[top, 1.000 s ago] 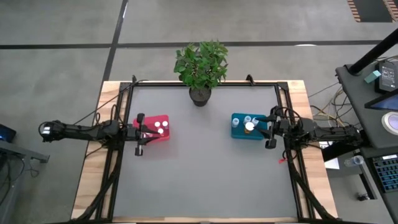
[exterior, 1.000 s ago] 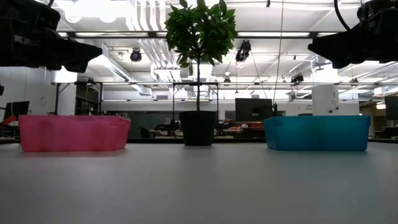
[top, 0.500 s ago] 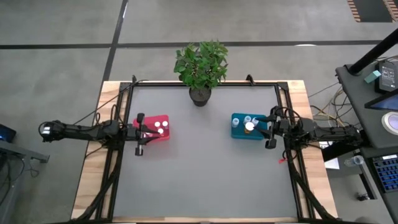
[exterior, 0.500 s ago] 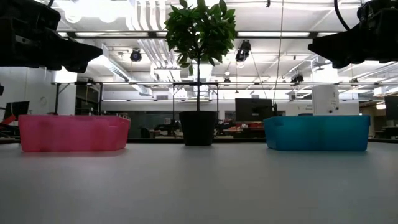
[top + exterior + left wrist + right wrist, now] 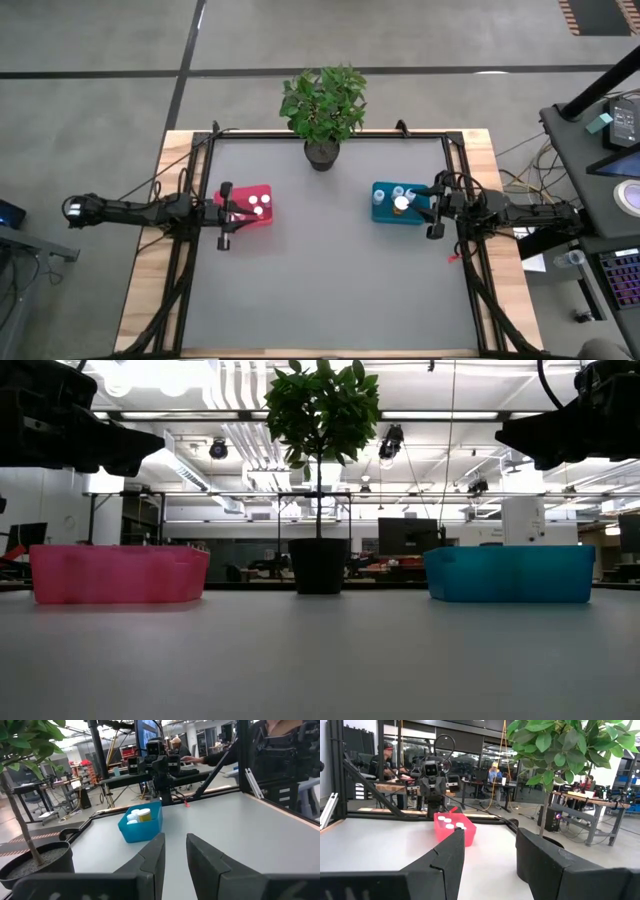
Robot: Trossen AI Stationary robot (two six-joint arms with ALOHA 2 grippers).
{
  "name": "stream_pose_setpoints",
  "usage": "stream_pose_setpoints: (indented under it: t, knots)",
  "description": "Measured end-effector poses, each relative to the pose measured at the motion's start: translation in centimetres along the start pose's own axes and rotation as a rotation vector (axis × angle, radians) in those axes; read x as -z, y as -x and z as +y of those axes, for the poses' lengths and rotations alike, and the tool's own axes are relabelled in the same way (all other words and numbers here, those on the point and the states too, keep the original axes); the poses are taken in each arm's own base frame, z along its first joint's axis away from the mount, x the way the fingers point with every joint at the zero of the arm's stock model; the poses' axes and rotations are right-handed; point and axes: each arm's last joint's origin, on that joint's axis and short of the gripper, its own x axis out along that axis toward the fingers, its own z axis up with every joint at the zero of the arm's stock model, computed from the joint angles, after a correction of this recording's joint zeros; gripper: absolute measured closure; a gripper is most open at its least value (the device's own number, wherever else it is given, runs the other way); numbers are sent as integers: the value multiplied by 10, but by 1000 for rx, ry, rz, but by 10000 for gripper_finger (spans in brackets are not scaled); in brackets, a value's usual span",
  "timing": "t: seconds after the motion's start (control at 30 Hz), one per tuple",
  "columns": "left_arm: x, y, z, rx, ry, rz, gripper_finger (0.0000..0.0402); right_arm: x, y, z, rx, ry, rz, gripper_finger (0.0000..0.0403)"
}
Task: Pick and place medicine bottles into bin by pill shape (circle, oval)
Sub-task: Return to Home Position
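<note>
From above, the left gripper (image 5: 226, 214) hangs at the outer end of the red bin (image 5: 255, 188). The right gripper (image 5: 434, 210) hangs at the outer end of the teal bin (image 5: 380, 216). The medicine bottles (image 5: 258, 205) sit inside the two bins, just ahead of each pair of fingers. None shows on the bare desk (image 5: 330, 290).

At desk height, both grippers are dark shapes above their bins, apart from the rims. The plant pot (image 5: 318, 566) stands midway between them, well away from either.

Past the left wrist, the left fingers (image 5: 150, 865) stand a little apart with nothing between them. The teal bin, with its bottles, lies far ahead of them.

Past the right wrist, the right fingers (image 5: 545, 865) are partly open and hold nothing. The red bin, with its white caps, lies far ahead.

The sorting looks finished, so only the retreat to rest seems left. The main risk is in how each arm pulls away. If an arm sinks as it folds back instead of lifting first, a finger could catch the wall of the bin beneath it. The bins look light, so a catch could drag or tip one and spill sorted bottles onto the desk.
</note>
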Motion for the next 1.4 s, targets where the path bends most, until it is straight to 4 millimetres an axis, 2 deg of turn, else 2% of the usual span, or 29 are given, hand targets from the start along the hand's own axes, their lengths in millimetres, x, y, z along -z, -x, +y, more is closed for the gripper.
stream_pose_setpoints:
  t: [1.4]
  knots:
    - [0,0,0,4,0,-1,341,0,0,0,0,0,0,234]
